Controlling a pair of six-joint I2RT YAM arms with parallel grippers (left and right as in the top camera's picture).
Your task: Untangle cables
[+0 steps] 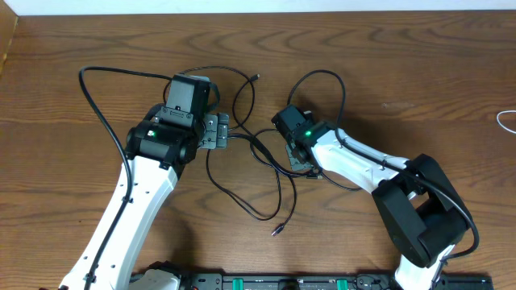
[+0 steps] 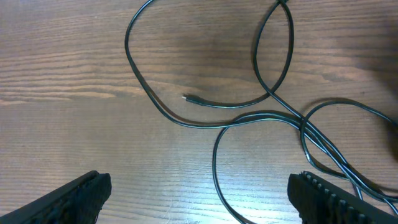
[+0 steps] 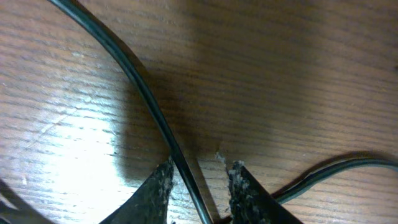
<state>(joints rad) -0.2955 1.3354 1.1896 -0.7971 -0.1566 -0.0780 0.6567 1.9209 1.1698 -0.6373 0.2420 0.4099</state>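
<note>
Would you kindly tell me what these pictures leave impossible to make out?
The white cable: overhead, cut off by the right edge; its run and ends are unseen.
Crossings of the black cables beneath the right gripper: overhead, hidden by that arm.
Whether the right gripper's jaws pinch the strand between them: right wrist, the bottom edge cuts off the contact.
The plug end: left wrist, too small to tell its type.
</note>
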